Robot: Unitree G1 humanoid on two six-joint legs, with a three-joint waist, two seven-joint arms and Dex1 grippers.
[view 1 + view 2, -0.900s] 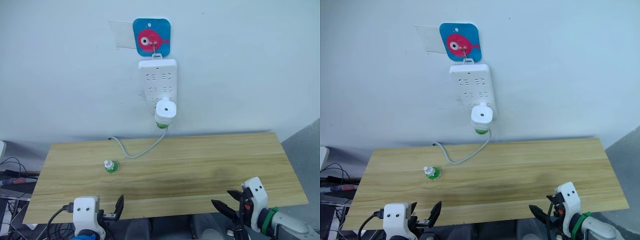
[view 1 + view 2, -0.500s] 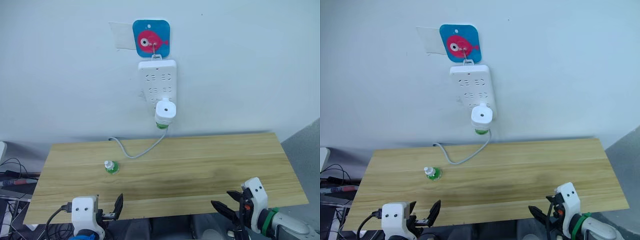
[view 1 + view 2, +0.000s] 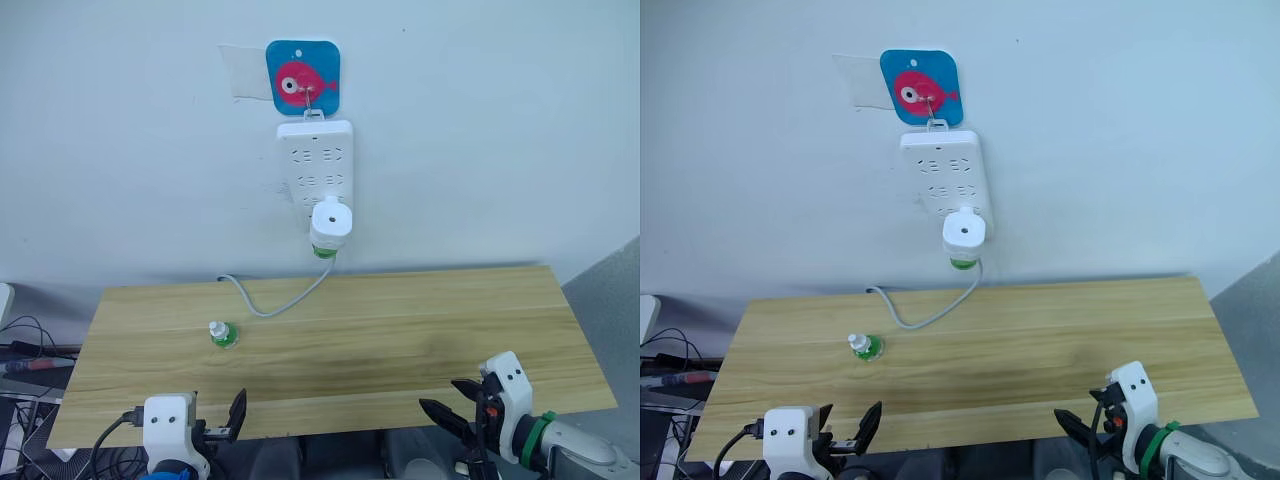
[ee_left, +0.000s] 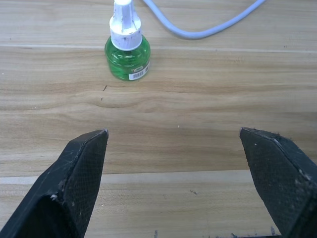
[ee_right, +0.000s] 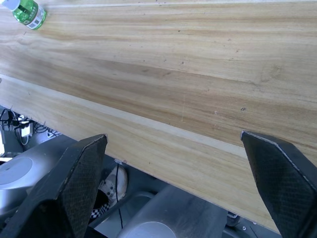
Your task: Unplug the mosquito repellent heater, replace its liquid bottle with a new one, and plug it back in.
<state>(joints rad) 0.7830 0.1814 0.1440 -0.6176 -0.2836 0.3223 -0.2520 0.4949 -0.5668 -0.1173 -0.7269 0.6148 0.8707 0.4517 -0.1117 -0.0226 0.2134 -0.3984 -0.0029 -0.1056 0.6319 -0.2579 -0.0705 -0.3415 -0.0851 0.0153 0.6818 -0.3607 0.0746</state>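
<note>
Heater (image 3: 331, 225) plugged into strip (image 3: 316, 160), holding green bottle (image 3: 325, 251).

Plugged into the bottom of the white power strip (image 3: 947, 178) on the wall: mosquito repellent heater (image 3: 964, 236), green bottle beneath; spare green liquid bottle (image 3: 864, 346) upright on wooden table (image 3: 1040, 330); left gripper (image 3: 868, 424), right gripper (image 3: 1078, 432) at near edge.
</note>
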